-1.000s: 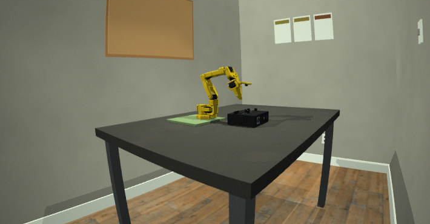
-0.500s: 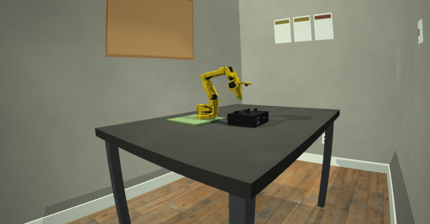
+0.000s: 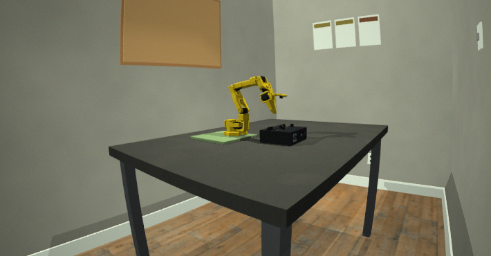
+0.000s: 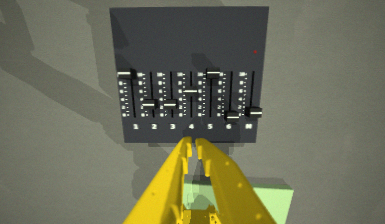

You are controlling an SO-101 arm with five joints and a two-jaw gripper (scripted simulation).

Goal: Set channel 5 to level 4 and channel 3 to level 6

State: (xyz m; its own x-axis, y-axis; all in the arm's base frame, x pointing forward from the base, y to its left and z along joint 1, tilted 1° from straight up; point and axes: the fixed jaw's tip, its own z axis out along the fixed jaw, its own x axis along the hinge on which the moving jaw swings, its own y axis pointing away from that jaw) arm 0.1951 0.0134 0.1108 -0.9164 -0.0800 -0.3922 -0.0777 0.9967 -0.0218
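Lighting desk (image 4: 189, 40): black box, stood on the dark worktop (image 3: 242, 166) just beside the green base mat (image 3: 221, 137), near the worktop's far side. Top panel carried seven fader slots in a row, labelled 1 to 6 and a last one whose mark was too blurred to read.

Channel 1 knob (image 4: 124, 74): at the top of its slot.
Channel 2 knob (image 4: 149, 104): low in its slot.
Channel 3 knob (image 4: 170, 104): low, level with channel 2.
Channel 4 knob (image 4: 191, 91): about mid-slot.
Channel 5 knob (image 4: 213, 73): at the top of its slot.
Channel 6 knob (image 4: 232, 116): at the bottom.
Last knob (image 4: 254, 111): near the bottom.
Scale numerals beside the slots were too small to read.

Arm (image 3: 242, 104): yellow, mounted on the mat, elbow raised, wrist angled down.

Gripper (image 4: 194, 145): hung in the air above the desk's near edge, apart from every knob, pointed towards channels 3 to 5. Fingers were closed together, tips nearly touching, with nothing between them.
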